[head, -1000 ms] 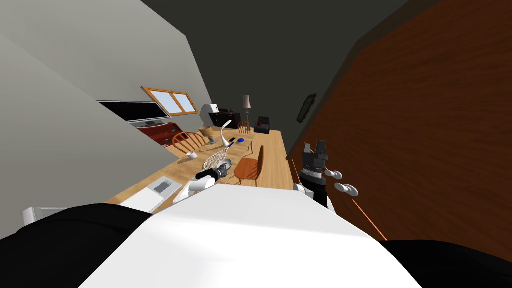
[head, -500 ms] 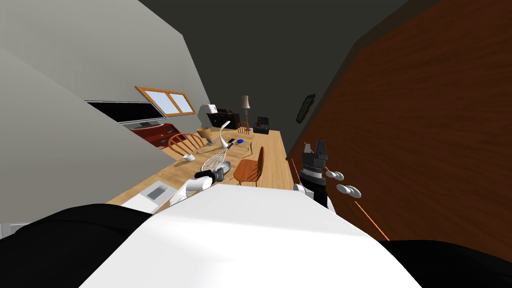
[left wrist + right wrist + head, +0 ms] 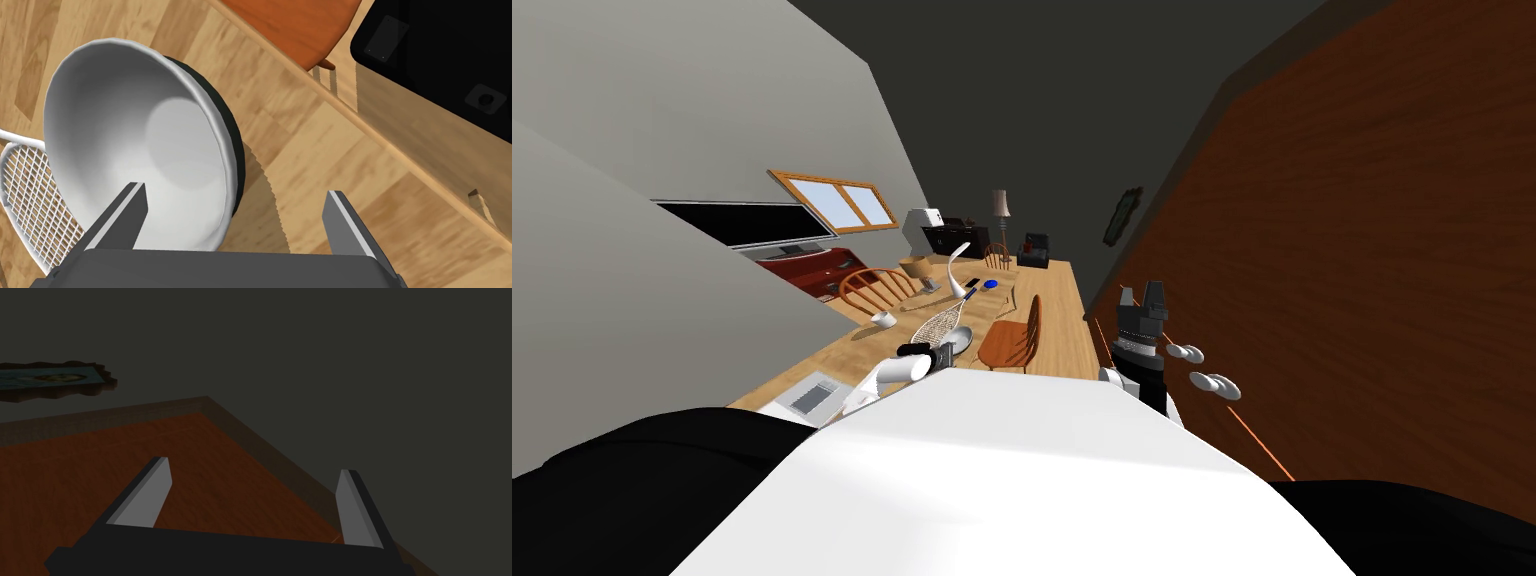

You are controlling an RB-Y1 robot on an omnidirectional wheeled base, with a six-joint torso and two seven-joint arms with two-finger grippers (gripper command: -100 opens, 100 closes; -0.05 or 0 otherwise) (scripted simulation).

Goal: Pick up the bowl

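White mesh racket (image 3: 30, 210) lies touching the bowl (image 3: 135, 145), partly hidden by it. Bowl's on the wooden worktop (image 3: 300, 150), rim between the left hand's (image 3: 235, 190) spread fingers, near edge cut off. Orange chair (image 3: 295, 25) beyond the bowl. Right hand (image 3: 255, 466) open and empty.

Head view: even flat light, frame about level, walls (image 3: 662, 110) splay to corners. Left wrist view bright; bowl (image 3: 125, 145) casts a jagged-edged shadow on the wooden table (image 3: 310, 160) beside it. Right wrist view dim, murky. Edges crisp everywhere.
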